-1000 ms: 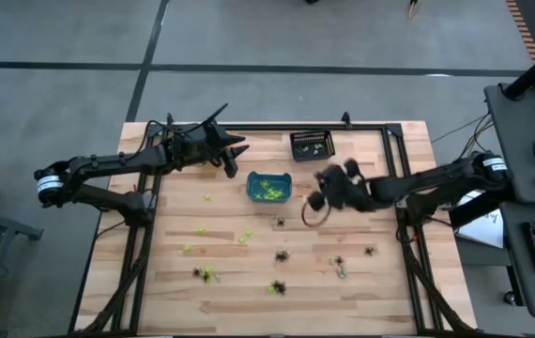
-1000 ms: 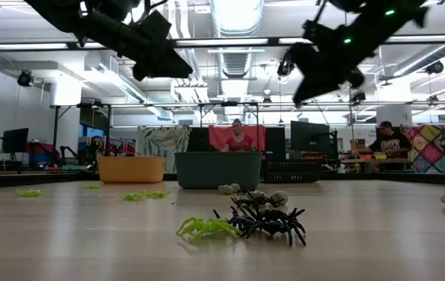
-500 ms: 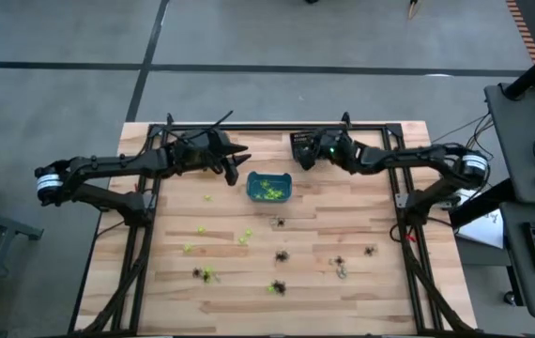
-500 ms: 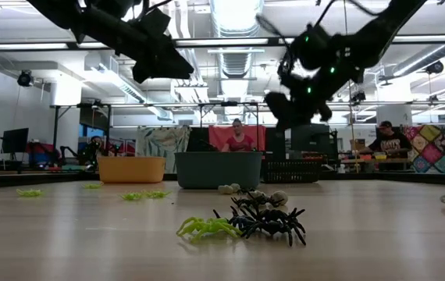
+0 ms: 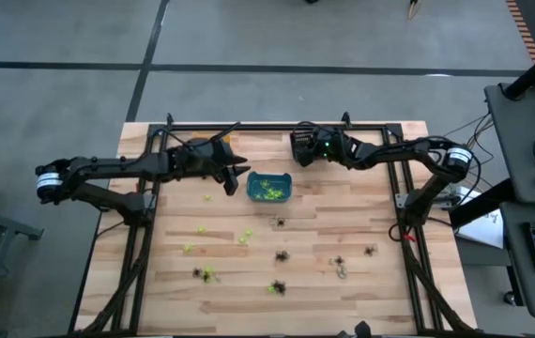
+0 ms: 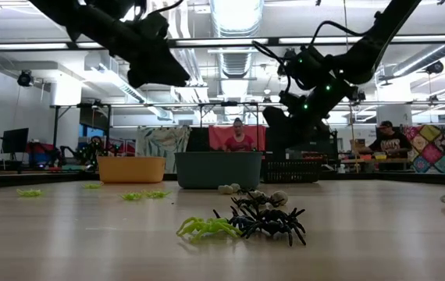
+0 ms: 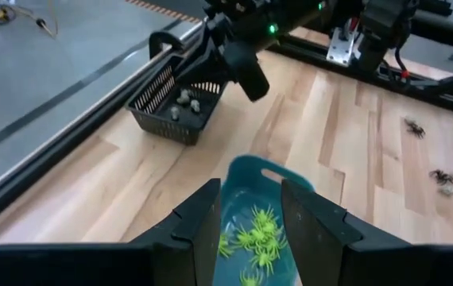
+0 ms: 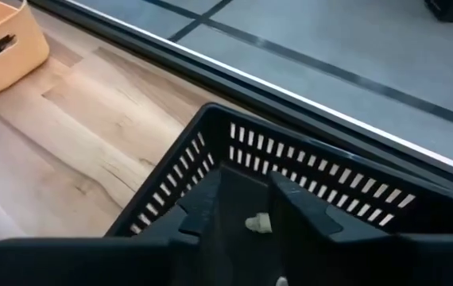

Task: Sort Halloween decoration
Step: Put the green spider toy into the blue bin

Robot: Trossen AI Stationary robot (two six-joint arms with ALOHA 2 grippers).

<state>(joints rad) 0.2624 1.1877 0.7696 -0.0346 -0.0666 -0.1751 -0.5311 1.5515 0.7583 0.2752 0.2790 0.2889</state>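
Small green, black and pale spider trinkets [image 5: 279, 254] lie scattered on the near half of the wooden table. A teal bin [image 7: 252, 208] holds green ones [image 7: 257, 237]. My left gripper [image 7: 250, 226] hovers open just left of that bin, pointing at it, with nothing between its fingers. My right gripper [image 8: 246, 210] hangs open above the black slatted bin [image 5: 312, 145] at the far edge. Its fingers stand apart over a pale trinket [image 8: 257, 225] inside that bin. More pale trinkets [image 7: 185, 102] lie on the black bin's floor.
An orange bin [image 6: 131, 168] stands at the far edge, left of the teal bin, partly under my left arm. A black metal frame [image 5: 249, 125] runs along the table's far and side edges. People sit in the room beyond the table.
My right gripper has swung from beside the teal bin's right side toward the table's far edge and now hangs over the black bin. My left gripper has drifted a little toward the teal bin.
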